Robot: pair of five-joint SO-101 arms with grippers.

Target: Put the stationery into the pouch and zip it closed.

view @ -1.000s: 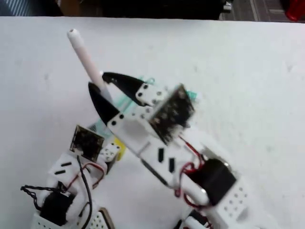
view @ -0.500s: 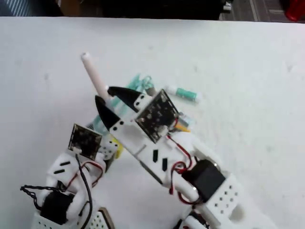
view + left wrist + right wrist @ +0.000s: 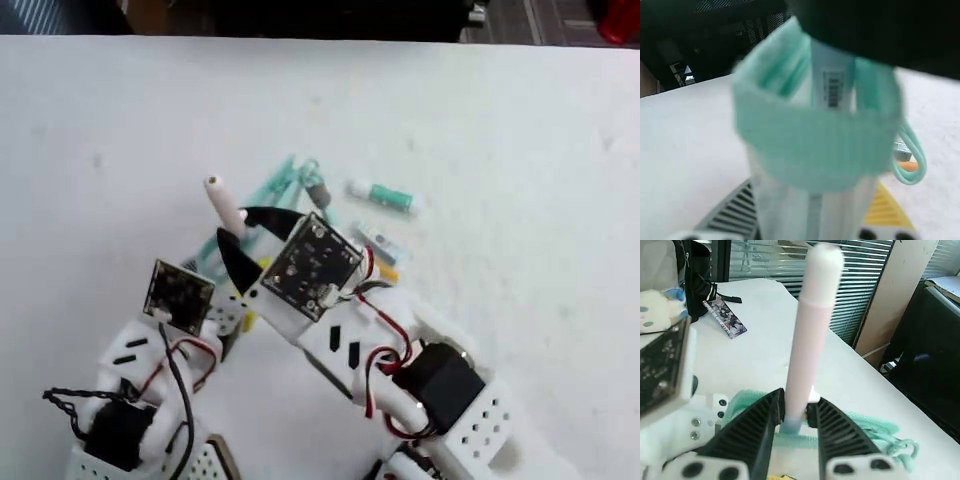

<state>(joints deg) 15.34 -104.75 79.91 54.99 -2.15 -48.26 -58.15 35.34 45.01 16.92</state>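
A: Right end effector [image 3: 796, 410]?

B: Clamped on a pale pen [image 3: 812, 330] — jaws narrow, gripping low on the barrel, pen upright. In the high view it stands just over the mint-green pouch [image 3: 268, 192], near the middle of the table [image 3: 500, 120].

A: Is the pen in?

B: Partly, by my reading. The left wrist view looks into the pouch's mouth, which gapes open. A white barrel with print sits inside it (probably this same pen's lower end; can't confirm). Most of the pen is above the rim, and the grip is not released.

A: Left end effector [image 3: 810, 222]?

B: Close under the pouch, at the mouth. Open or closed — cannot tell; the fabric blocks it.

A: What's outstanding?

B: A green-and-white marker [image 3: 382, 195] lies on the table just beyond the pouch, apart from it. A smaller item [image 3: 380, 244] lies beside the right arm with something orange touching it; too small to name. Both look like stationery yet to be loaded. The mouth is wide open, so no zipping has been done. I can't pick out the zip pull.

A: Progress estimate?

B: Early to middle. One piece going in, at least two out on the table, the zip untouched.
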